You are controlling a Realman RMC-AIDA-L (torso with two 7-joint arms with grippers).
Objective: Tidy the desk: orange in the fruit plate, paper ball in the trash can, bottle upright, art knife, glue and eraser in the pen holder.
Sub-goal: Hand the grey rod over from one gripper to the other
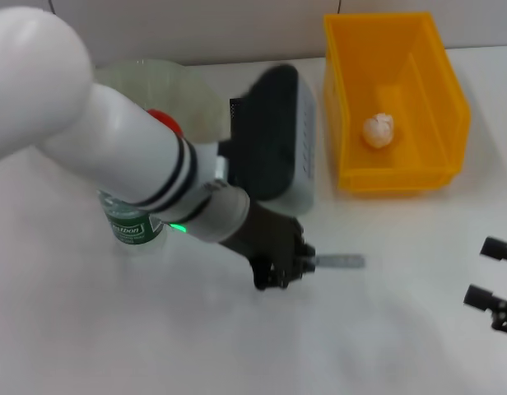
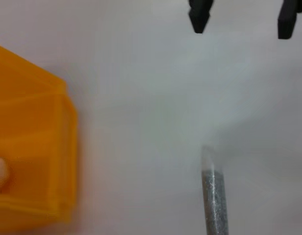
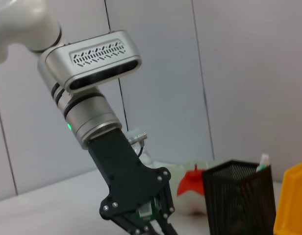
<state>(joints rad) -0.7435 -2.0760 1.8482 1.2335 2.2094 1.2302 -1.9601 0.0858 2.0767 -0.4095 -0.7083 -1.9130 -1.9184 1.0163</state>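
Note:
My left gripper (image 1: 288, 265) is low over the desk (image 1: 237, 346), in front of the pen holder, shut on the grey glue (image 1: 342, 262), which sticks out toward the right. The left wrist view shows the glue (image 2: 213, 196) above the white top. The paper ball (image 1: 379, 130) lies in the yellow trash can (image 1: 430, 82). The bottle (image 1: 132, 227) stands upright beside my left forearm. The orange (image 1: 165, 121) sits in the fruit plate (image 1: 146, 78). The art knife's tip (image 3: 263, 160) pokes out of the black pen holder (image 3: 239, 196). No eraser is in view. My right gripper (image 1: 494, 284) is parked open at the right edge.
My left arm hides most of the pen holder (image 1: 235, 107) in the head view. The trash can's corner (image 2: 38, 147) is close beside the glue's path. The right gripper's fingers (image 2: 198, 15) show far off in the left wrist view.

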